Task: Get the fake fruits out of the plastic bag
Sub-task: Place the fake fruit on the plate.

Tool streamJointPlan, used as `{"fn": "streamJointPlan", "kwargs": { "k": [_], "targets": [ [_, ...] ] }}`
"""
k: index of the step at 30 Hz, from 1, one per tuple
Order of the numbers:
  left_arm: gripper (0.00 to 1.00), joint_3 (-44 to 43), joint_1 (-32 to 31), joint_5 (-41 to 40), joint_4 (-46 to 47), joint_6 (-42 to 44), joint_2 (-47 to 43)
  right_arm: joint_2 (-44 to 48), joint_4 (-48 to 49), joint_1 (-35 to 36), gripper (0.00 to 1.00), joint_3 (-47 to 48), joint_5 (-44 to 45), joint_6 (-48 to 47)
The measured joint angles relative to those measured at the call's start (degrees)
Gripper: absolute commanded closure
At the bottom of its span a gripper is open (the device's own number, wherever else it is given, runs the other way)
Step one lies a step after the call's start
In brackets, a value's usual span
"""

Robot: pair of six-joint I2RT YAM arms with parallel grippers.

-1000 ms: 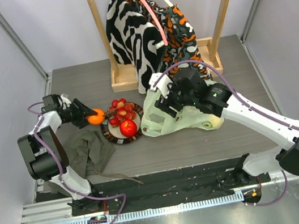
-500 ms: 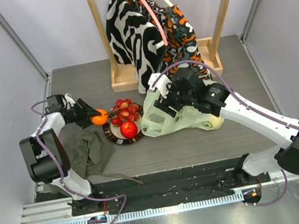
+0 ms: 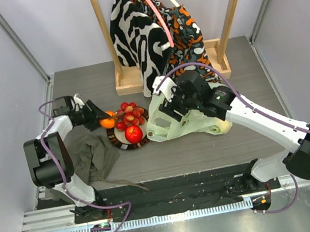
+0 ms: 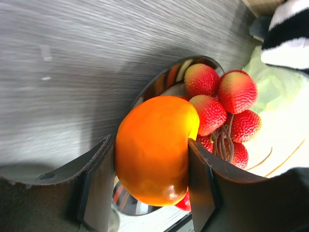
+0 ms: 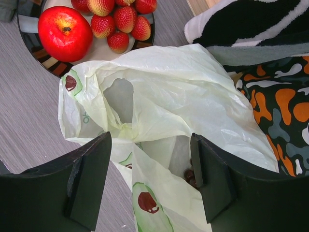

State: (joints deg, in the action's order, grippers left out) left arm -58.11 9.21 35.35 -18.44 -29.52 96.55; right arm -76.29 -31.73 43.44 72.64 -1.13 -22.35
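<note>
My left gripper (image 3: 103, 121) is shut on an orange fruit (image 3: 107, 123) (image 4: 154, 150) and holds it over the left rim of the dark-rimmed plate (image 3: 117, 142). On the plate lie a red apple (image 3: 133, 134) (image 5: 65, 33) and a cluster of red strawberries (image 3: 128, 114) (image 4: 227, 101). The pale-green plastic bag (image 3: 188, 121) (image 5: 183, 92), printed with avocados, lies crumpled just right of the plate. My right gripper (image 3: 169, 109) (image 5: 149, 179) hovers open over the bag's mouth, nothing between its fingers. Dark grapes (image 5: 190, 176) show inside the bag by the right finger.
An olive-grey cloth (image 3: 93, 153) lies left of the plate, under the left arm. A wooden rack (image 3: 127, 83) with black-white-orange patterned garments (image 3: 150, 33) (image 5: 275, 96) stands behind the bag, the cloth hanging close to the right wrist.
The left gripper has carried the orange fruit rightward, from left of the plate to over its left rim. The right gripper has barely shifted above the bag.
</note>
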Motion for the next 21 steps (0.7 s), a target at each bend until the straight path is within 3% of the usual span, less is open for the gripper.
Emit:
{"fn": "streamJointPlan", "kwargs": {
  "k": [7,10,11,21],
  "targets": [
    [0.44,-0.81,-4.5,-1.31,0.02,1.14,2.12,0.0,0.44,0.0,0.27,-0.28,0.04,-0.09],
    [0.21,-0.94,-5.14,-2.67,-1.07,2.16,2.14,0.0,0.52,0.0,0.27,-0.5,0.09,-0.31],
    [0.01,-1.03,-5.09,-2.43,-1.36,2.34,2.14,0.0,0.63,0.0,0.27,-0.66,0.11,-0.44],
    [0.0,-3.98,-4.59,-2.64,-3.72,3.15,1.92,0.02,1.09,0.0,0.28,-2.01,0.87,-1.14]
  ]
}}
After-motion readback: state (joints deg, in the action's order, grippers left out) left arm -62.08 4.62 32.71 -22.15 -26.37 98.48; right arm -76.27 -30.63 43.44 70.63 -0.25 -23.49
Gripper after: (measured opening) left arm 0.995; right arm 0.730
